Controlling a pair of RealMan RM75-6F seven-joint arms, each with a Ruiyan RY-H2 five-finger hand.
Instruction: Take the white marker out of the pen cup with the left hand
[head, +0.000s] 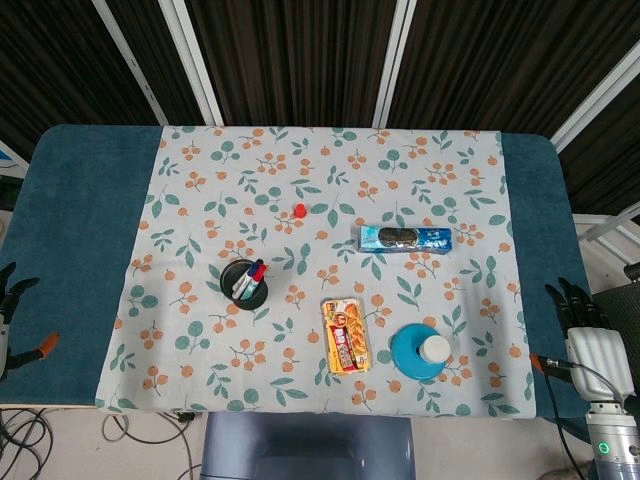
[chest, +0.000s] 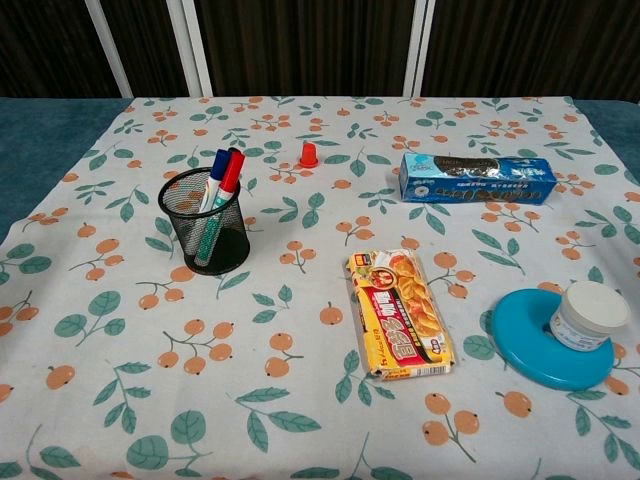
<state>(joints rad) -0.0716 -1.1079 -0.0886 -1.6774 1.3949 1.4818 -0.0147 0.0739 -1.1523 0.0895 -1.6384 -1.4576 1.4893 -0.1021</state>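
Note:
A black mesh pen cup (head: 244, 283) (chest: 207, 220) stands on the left part of the floral cloth. White-bodied markers lean in it, one with a blue cap (chest: 217, 166) and one with a red cap (chest: 230, 172) (head: 257, 272). My left hand (head: 9, 305) shows only at the head view's left edge, beside the table and far left of the cup, fingers spread and holding nothing. At the right edge sits my right hand (head: 588, 328), fingers apart, also empty. Neither hand appears in the chest view.
A small red cap (head: 299, 210) (chest: 309, 153) lies beyond the cup. A blue cookie pack (head: 406, 238) (chest: 478, 178), an orange snack pack (head: 345, 335) (chest: 398, 313) and a blue disc (head: 420, 351) (chest: 545, 341) bearing a white jar (chest: 588, 313) occupy the middle and right.

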